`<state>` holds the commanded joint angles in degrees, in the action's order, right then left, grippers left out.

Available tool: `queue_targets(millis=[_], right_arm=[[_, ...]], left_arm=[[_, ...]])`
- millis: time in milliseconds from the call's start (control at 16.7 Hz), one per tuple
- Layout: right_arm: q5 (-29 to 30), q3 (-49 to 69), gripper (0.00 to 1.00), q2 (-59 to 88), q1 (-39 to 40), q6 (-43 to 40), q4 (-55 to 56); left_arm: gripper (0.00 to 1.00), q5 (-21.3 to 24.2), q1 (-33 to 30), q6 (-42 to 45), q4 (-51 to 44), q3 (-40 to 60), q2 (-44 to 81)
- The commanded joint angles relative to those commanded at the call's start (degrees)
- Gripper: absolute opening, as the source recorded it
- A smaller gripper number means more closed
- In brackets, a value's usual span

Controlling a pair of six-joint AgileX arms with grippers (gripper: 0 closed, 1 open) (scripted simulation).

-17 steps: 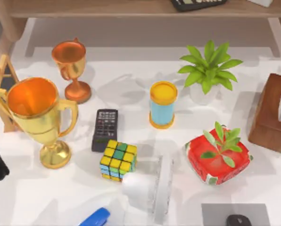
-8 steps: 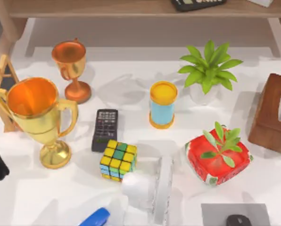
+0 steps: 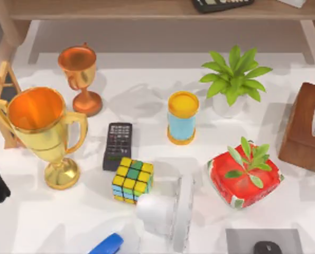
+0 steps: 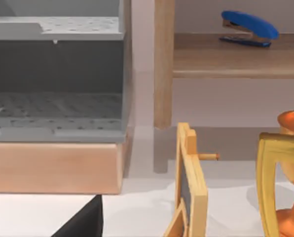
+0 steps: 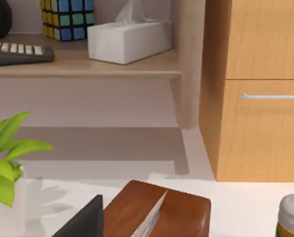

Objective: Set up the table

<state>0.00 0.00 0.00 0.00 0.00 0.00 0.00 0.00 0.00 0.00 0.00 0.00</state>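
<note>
Trophies are seen at the left of the table (image 3: 147, 84): a large gold trophy (image 3: 41, 132) and a smaller copper trophy (image 3: 81, 79). A remote (image 3: 118, 145), a puzzle cube (image 3: 132, 180) and a blue cup (image 3: 182, 117) lie mid-table. A potted plant (image 3: 234, 79), a red box (image 3: 244, 177) and a wooden tissue box (image 3: 308, 127) follow rightward. Whether either gripper is released or clenched cannot be told.

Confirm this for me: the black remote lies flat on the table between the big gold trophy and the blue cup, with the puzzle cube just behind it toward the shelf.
One detail is off. In the top view the black remote does lie flat on the table between the big gold trophy and the blue cup, but the puzzle cube sits in front of it, away from the shelf, not behind it.
</note>
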Motion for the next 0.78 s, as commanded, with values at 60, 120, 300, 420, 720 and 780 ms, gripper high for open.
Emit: queue_targets(millis=[60,120,300,420,720,780], right_arm=[[0.00,0.00,1.00,0.00,0.00,0.00,0.00],[0.00,0.00,1.00,0.00,0.00,0.00,0.00],[0.00,0.00,1.00,0.00,0.00,0.00,0.00],[0.00,0.00,1.00,0.00,0.00,0.00,0.00],[0.00,0.00,1.00,0.00,0.00,0.00,0.00],[0.00,0.00,1.00,0.00,0.00,0.00,0.00]], left_arm=[[1.00,0.00,0.00,0.00,0.00,0.00,0.00],[1.00,0.00,0.00,0.00,0.00,0.00,0.00],[1.00,0.00,0.00,0.00,0.00,0.00,0.00],[1.00,-0.50,-0.41,0.11,0.06,1.64,1.42],[1.00,-4.10,-4.22,0.26,-0.77,15.60,14.06],[1.00,-5.11,-5.37,0.27,-1.04,19.98,18.12]])
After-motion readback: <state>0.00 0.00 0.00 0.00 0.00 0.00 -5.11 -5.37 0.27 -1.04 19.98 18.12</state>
